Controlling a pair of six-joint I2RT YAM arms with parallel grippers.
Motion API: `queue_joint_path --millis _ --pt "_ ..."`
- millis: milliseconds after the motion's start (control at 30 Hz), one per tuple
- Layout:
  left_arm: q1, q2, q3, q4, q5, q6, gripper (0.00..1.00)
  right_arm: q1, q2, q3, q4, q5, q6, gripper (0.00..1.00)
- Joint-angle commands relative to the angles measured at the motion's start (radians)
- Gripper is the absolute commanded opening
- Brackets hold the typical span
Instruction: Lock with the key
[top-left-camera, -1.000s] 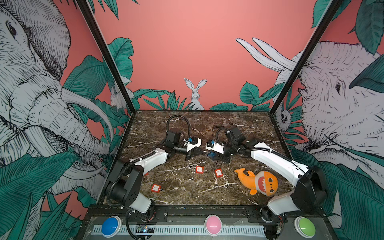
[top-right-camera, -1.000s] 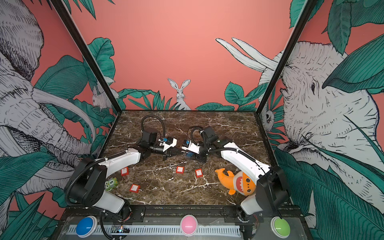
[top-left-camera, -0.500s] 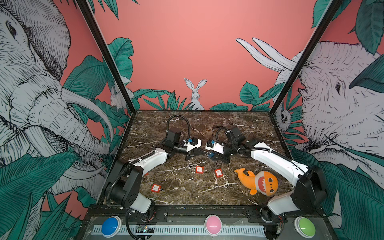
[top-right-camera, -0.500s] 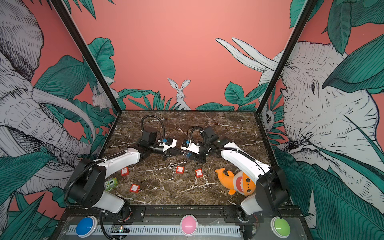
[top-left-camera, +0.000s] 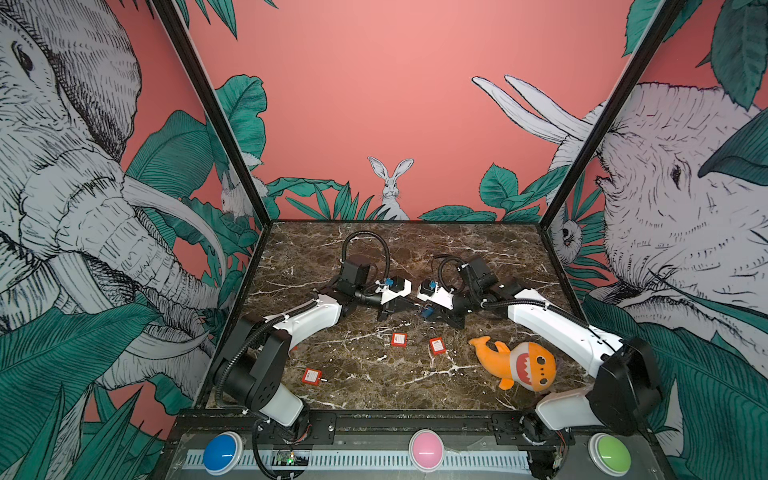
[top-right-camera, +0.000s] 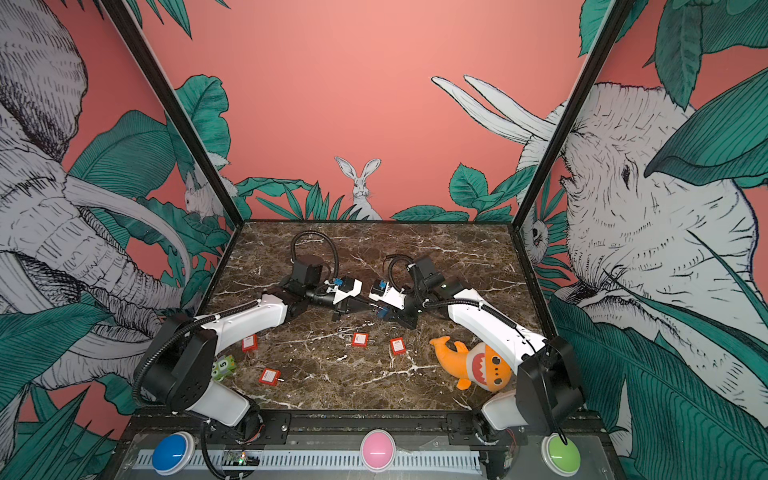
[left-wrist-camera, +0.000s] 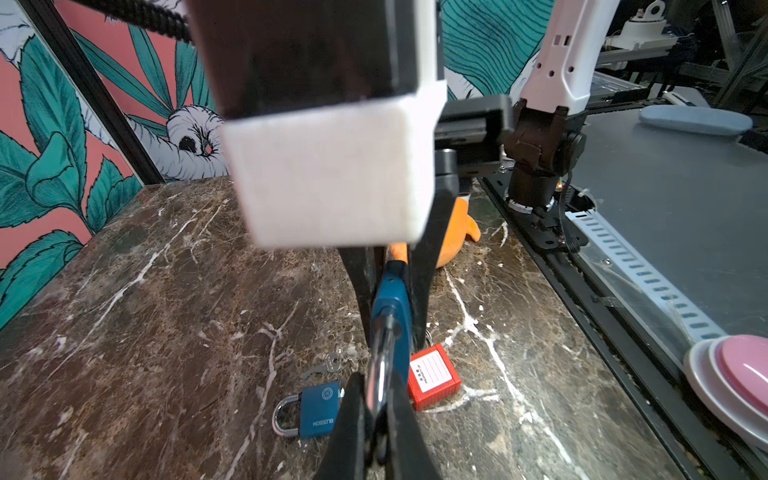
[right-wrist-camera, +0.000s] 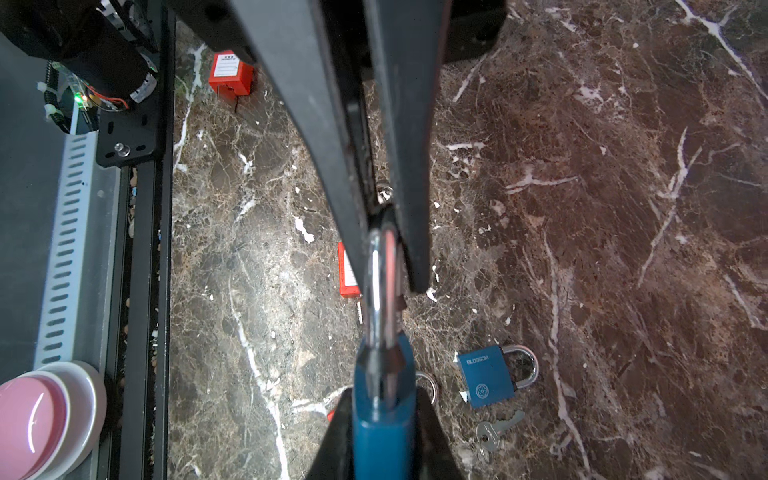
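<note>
A blue padlock (right-wrist-camera: 384, 411) hangs between my two grippers above the middle of the marble table (top-left-camera: 353, 374). My right gripper (right-wrist-camera: 384, 399) is shut on its blue body (left-wrist-camera: 390, 299). My left gripper (left-wrist-camera: 376, 386) is shut on its silver shackle (right-wrist-camera: 380, 282). In both top views the two grippers meet fingertip to fingertip, the left gripper (top-left-camera: 409, 305) and the right gripper (top-left-camera: 430, 311). A small silver key (right-wrist-camera: 494, 432) lies loose on the table beside a second blue padlock (right-wrist-camera: 486, 380), below the held one. I cannot see the held lock's keyhole.
Red padlocks (top-left-camera: 399, 339) (top-left-camera: 436, 345) (top-left-camera: 311, 376) lie scattered on the table in front of the grippers. An orange shark plush (top-left-camera: 515, 363) lies at the front right. A green toy (top-right-camera: 222, 368) sits by the left arm's base. Blue, pink and green buttons line the front rail.
The right gripper's jaws have drawn in on the padlock's body. Both arms stay almost where they were.
</note>
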Motion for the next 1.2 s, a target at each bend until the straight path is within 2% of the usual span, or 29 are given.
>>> queue_joint_path --millis 0,167,600,667,867,1167 --pt "-0.071 0.009 0.026 0.041 0.09 0.004 0.0 0.003 -0.026 0.014 0.292 -0.067 0.051 0.0" --pt "-0.075 0.011 0.025 0.04 0.078 -0.001 0.0 0.004 -0.04 0.0 0.334 -0.053 0.027 0.0" --pt "-0.099 -0.018 0.012 0.018 -0.017 0.097 0.0 0.002 -0.004 0.04 0.31 -0.166 0.054 0.0" --pt "-0.098 -0.016 0.016 0.009 0.0 0.094 0.0 0.002 0.001 0.05 0.314 -0.15 0.047 0.0" --pt "-0.099 0.023 0.056 -0.08 0.085 0.084 0.0 0.004 -0.024 0.018 0.438 -0.005 -0.016 0.0" --pt "-0.099 0.04 0.091 -0.18 0.107 0.118 0.0 0.005 -0.045 -0.012 0.493 -0.009 -0.072 0.0"
